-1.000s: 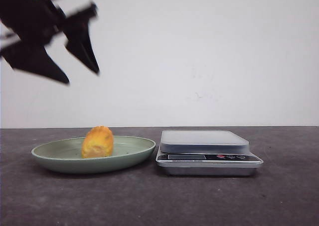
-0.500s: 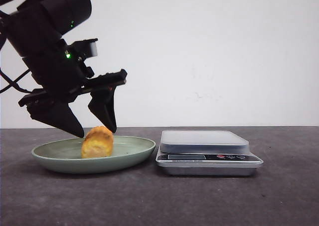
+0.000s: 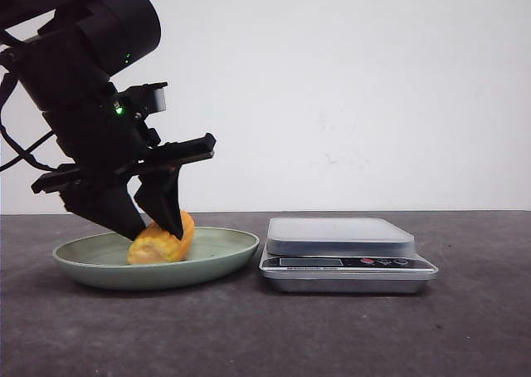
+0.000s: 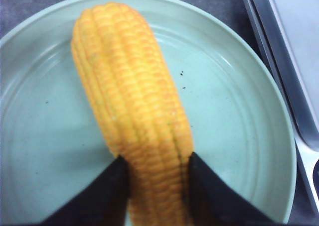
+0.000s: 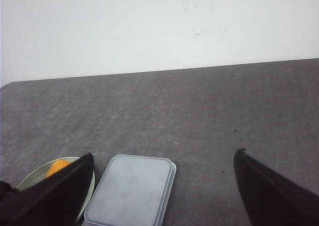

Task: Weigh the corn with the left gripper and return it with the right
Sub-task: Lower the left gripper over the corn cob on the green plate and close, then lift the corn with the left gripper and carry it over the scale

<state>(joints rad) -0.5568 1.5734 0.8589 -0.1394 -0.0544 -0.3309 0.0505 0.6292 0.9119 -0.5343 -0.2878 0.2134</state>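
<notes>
Task status: early stage. The corn (image 3: 163, 241) lies in the plate (image 3: 224, 252), not yet lifted. The scale (image 3: 340, 237) stands just beside the plate with nothing on its platform. Weighing and the return by the right arm both remain to be done.

Left gripper (image 3: 152, 224): lowered onto the corn, one finger on each side of the cob. In the left wrist view both fingertips (image 4: 115, 182) touch the corn's flanks near its closer end. Judged state: jaws closing on the corn. How firm the grip is cannot be read, and the cob rests on the plate.

Right gripper (image 5: 162, 186): jaws wide apart, holding nothing, raised well above the table and looking down on the scale.

View differences:
- Front view: shows the left arm's posture and the side-by-side layout of plate and scale. The fingers hide part of the cob, and it appears short and stubby because it is seen nearly end-on.
- Left wrist view: shows the corn (image 4: 132, 111) full length, running across the plate away from the fingers, and the contact points. The scale's edge is at one side.
- Right wrist view: shows the scale platform (image 5: 132, 188) from above, confirming it is bare. Only a sliver of corn and plate rim shows. The front view does not show the right arm.
</notes>
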